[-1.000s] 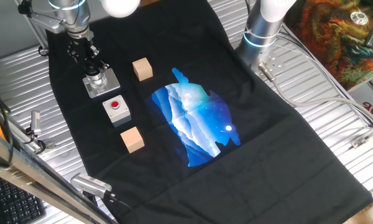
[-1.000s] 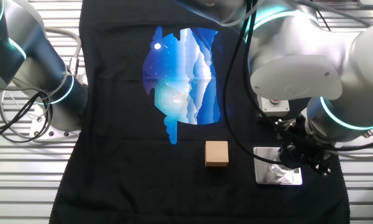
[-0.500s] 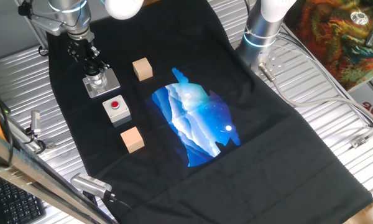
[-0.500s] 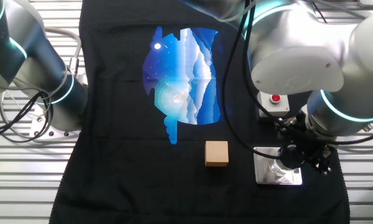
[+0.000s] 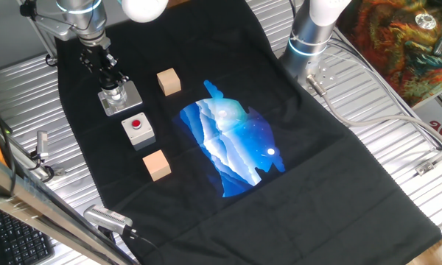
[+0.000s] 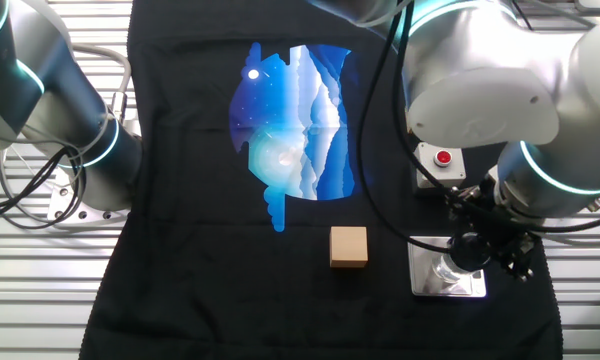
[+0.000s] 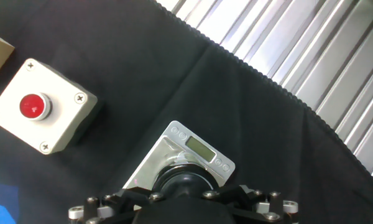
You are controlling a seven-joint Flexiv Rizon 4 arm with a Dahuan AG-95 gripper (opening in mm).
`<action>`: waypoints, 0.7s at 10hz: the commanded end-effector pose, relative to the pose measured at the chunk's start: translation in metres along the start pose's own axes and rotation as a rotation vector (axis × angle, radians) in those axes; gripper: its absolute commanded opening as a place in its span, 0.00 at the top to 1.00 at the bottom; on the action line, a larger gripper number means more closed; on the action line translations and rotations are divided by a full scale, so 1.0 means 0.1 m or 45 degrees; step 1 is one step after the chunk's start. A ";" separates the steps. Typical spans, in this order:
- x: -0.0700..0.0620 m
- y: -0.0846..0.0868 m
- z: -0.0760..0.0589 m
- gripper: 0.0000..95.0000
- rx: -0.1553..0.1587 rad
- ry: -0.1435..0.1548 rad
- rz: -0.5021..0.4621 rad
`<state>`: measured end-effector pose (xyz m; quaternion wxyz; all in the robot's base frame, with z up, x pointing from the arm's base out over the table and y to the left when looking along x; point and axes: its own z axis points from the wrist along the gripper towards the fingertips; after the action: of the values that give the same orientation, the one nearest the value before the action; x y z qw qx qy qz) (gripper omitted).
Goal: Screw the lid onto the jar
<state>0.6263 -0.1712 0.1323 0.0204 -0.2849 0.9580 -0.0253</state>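
The arm reaches down from the upper left of one fixed view, its black gripper (image 5: 110, 76) pointing almost straight down over the jar (image 5: 116, 93). In the other fixed view the same gripper (image 6: 477, 243) hangs under a bulky white and grey wrist at the right, directly above the jar (image 6: 447, 271). The hand view looks down along the fingers onto the black lid (image 7: 185, 185), which sits between them at the bottom edge of the picture, on top of the jar. The fingers appear closed against the lid, though their tips are mostly cut off by the frame.

The table is ribbed metal covered by a black cloth (image 5: 317, 162) with a blue and white print (image 5: 232, 147) at its middle. The jar stands on a silver digital scale at the far left of the cloth. Just near of it lies a grey box with a red button (image 5: 138, 129), and nearer still a wooden cube (image 5: 156, 164). A second wooden cube (image 5: 169, 82) sits to the right of the jar. A second robot base (image 5: 309, 33) stands at the far right, beside a colourful patterned sheet (image 5: 405, 40).
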 end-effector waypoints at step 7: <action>0.00 0.10 -0.18 0.00 0.001 0.010 0.040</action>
<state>0.6182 -0.1609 0.1514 0.0169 -0.2665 0.9633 -0.0274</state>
